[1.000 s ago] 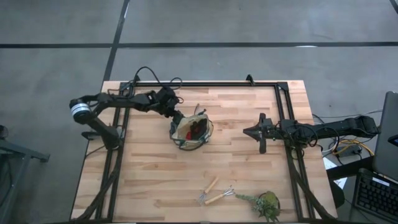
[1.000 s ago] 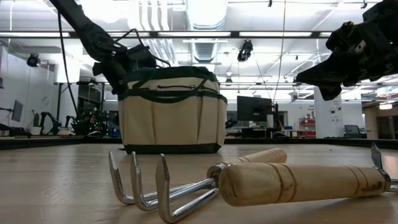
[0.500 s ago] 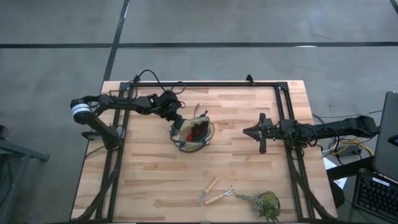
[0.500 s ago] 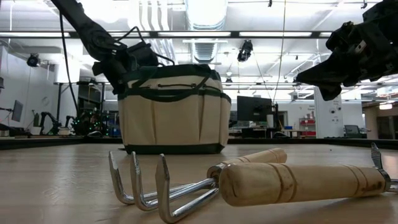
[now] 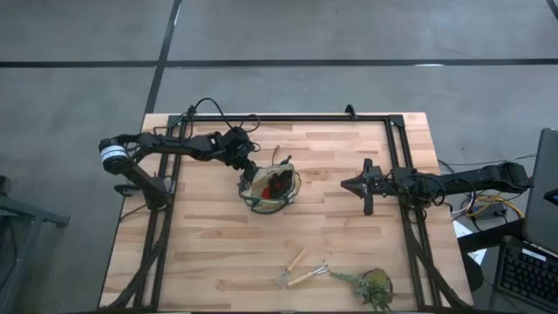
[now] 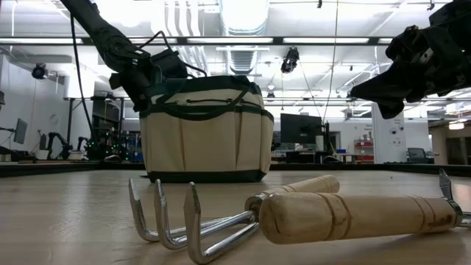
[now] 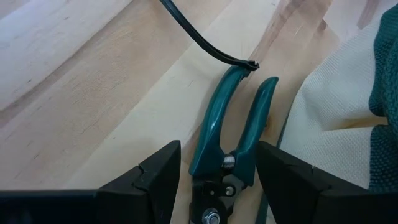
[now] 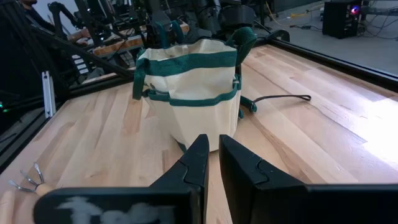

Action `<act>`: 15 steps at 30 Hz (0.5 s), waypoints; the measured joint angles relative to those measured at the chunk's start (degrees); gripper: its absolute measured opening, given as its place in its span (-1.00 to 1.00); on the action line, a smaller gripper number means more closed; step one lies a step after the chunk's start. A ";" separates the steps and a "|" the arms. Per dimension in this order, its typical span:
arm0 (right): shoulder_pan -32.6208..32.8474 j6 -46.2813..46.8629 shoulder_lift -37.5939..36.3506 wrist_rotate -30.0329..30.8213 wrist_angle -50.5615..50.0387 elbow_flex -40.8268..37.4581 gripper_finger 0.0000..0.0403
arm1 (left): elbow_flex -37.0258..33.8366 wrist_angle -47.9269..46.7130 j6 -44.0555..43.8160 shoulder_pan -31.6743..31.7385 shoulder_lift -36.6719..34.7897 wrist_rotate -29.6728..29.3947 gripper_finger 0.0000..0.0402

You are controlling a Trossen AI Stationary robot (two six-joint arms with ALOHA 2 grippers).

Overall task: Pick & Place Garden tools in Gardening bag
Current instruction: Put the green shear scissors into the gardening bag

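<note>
Woven cloth bag (image 7: 348, 106) (glossy shears (image 7: 233, 124))

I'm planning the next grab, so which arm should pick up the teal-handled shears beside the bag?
Left. Its hand is open around the teal-handled pruning shears beside the tan fabric bag.

floor: grey concrete (image 5: 349, 35) | ceiling: strip lights (image 6: 243, 40) | background: monitor (image 6: 298, 126)
</note>
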 joint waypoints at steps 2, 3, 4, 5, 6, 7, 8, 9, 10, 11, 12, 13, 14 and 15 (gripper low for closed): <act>-0.01 0.00 0.00 0.00 0.00 0.00 -0.83 | -0.01 -0.02 0.00 0.00 0.00 -0.19 0.04; -0.01 0.00 0.00 0.00 0.01 0.00 -0.83 | -0.02 0.00 0.00 0.00 0.00 -0.20 0.04; -0.01 0.00 0.00 0.00 0.00 0.00 -0.83 | -0.02 0.00 0.00 0.00 0.00 -0.19 0.04; -0.01 0.00 0.00 0.00 0.01 0.00 -0.83 | -0.02 -0.02 0.00 0.00 0.00 -0.19 0.04; -0.01 0.00 0.00 0.00 0.01 0.00 -0.83 | -0.02 -0.02 0.00 0.00 0.00 -0.20 0.04; -0.01 0.00 0.00 0.00 0.00 0.00 -0.83 | -0.02 -0.02 0.00 0.00 0.00 -0.20 0.04; -0.01 0.00 0.00 0.00 0.01 0.00 -0.83 | -0.02 -0.02 0.00 0.00 0.00 -0.17 0.04; 0.00 -0.02 0.00 0.00 0.02 0.00 -0.83 | -0.02 -0.02 0.04 0.00 0.00 -0.17 0.04; -0.01 -0.02 0.00 0.00 0.02 0.00 -0.83 | -0.02 -0.02 0.04 0.00 0.00 -0.17 0.04; -0.01 -0.02 0.00 0.00 0.00 0.00 -0.83 | -0.02 -0.03 0.04 0.00 0.00 -0.17 0.04; 0.00 -0.02 0.00 0.00 0.01 0.00 -0.83 | -0.02 -0.08 0.05 0.00 0.00 -0.17 0.04; -0.01 -0.02 0.00 0.00 0.02 0.00 -0.83 | -0.02 -0.19 0.10 0.00 0.00 -0.15 0.04; -0.01 -0.02 0.00 0.00 0.01 0.00 -0.83 | -0.02 -0.45 0.21 0.00 0.00 -0.15 0.04; 0.00 -0.02 0.00 0.00 0.02 0.00 -0.83 | -0.02 -0.80 0.26 0.00 0.00 -0.15 0.04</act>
